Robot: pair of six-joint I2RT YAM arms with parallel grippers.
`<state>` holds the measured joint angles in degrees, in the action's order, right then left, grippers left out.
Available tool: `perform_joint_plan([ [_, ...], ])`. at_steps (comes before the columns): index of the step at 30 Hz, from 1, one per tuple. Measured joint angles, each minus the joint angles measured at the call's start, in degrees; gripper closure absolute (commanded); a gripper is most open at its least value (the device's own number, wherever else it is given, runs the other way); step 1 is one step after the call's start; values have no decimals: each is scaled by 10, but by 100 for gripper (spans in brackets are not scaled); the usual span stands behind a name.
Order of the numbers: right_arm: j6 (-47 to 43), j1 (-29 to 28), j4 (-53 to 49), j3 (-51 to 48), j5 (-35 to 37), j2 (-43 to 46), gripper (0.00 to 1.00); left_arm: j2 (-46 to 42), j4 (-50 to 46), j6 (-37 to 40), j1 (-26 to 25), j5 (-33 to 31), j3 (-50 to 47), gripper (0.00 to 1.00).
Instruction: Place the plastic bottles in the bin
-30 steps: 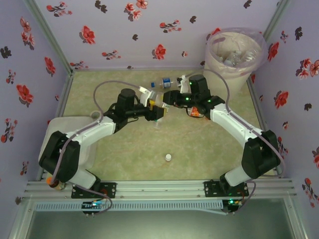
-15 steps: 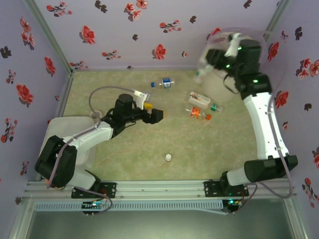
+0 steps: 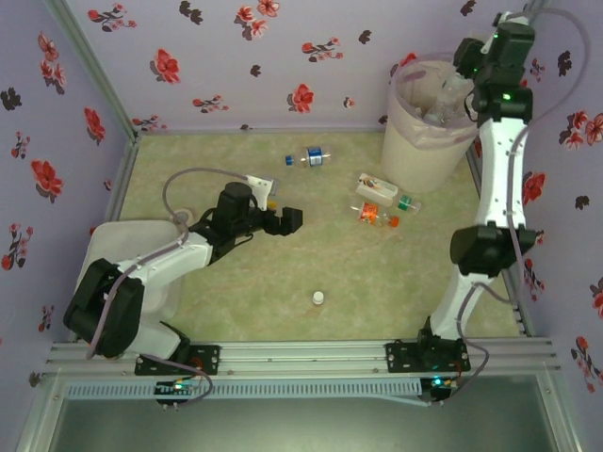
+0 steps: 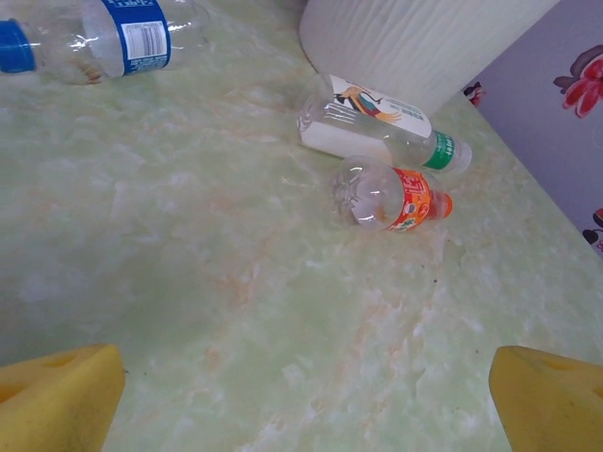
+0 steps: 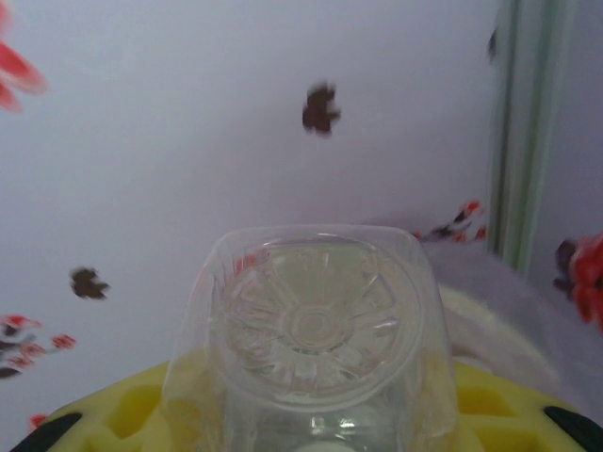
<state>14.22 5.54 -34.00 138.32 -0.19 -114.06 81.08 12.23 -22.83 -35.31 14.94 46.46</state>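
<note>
Three crushed clear plastic bottles are lying on the pale green marbled surface [image 3: 236, 311] toward its far right corner: blue-labelled bottle [image 3: 311, 156], white-labelled green-capped bottle [image 3: 382, 191], orange-labelled bottle [image 3: 377, 217]. Right pincer [image 5: 311, 424] is grasping a clear ribbed bottle [image 5: 316, 320] over the tall round pink-lined bin [image 3: 424, 155] in that corner. Left pincer [image 3: 285, 219] is hanging released mid-surface.

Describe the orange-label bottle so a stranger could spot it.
Find the tall pale bin in the far right corner. Two bottles lie just before it. Yours is the shorter bottle, orange label and cap; the longer bottle has a green cap.
</note>
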Motion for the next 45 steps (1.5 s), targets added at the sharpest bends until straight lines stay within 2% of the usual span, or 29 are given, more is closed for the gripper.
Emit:
perform_joint_plan([
  [5,21,0,-14,4,-41,-69,90,-5,-10,0,0,-8,-1,0],
  [10,33,-2,-24,3,-68,-96,78,-5,-12,0,0,-10,-1,0],
  [12,34,-5,-26,1,-75,-98,70,-5,-14,0,0,-10,-1,0],
  [16,35,-7,-25,-2,-86,-98,46,-5,-29,2,0,-11,-1,0],
  [20,31,-8,-46,13,-93,-101,26,5,-80,22,0,-13,30,0],
  [24,28,-7,-87,54,-100,-105,13,26,-133,61,0,-15,95,0],
  [32,29,10,-110,75,-101,-62,11,93,-205,134,11,-25,208,0],
  [36,29,24,-118,48,-104,3,11,161,-238,160,31,-30,287,0],
  [40,29,28,-109,-77,-115,120,11,247,-263,187,56,-38,384,0],
  [45,35,27,-87,-265,-146,248,12,393,-310,193,90,-38,560,0],
])
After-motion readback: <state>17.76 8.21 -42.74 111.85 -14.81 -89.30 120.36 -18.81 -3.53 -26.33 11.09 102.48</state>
